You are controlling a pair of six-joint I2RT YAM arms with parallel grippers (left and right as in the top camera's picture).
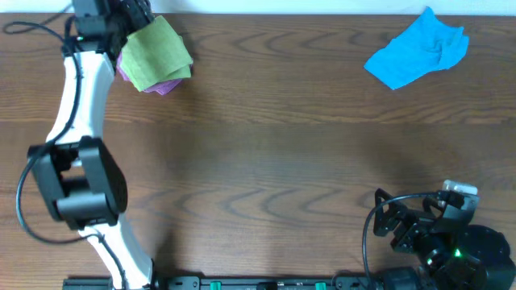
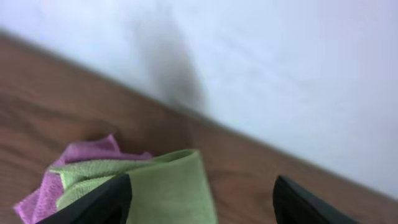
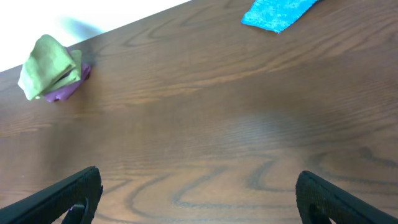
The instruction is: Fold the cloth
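Lying folded at the far-left corner of the table (image 1: 266,153), the cloth (image 1: 157,52) is seen atop a purple cloth (image 1: 165,86), the left gripper (image 2: 202,199) spread apart above it, nothing grasped. A blue cloth (image 1: 419,50) is noted far right; the right gripper (image 3: 199,193) is seen released.

White links and black joints form the left arm (image 1: 81,97); the black right arm (image 1: 476,242) carries a green light (image 1: 457,254).
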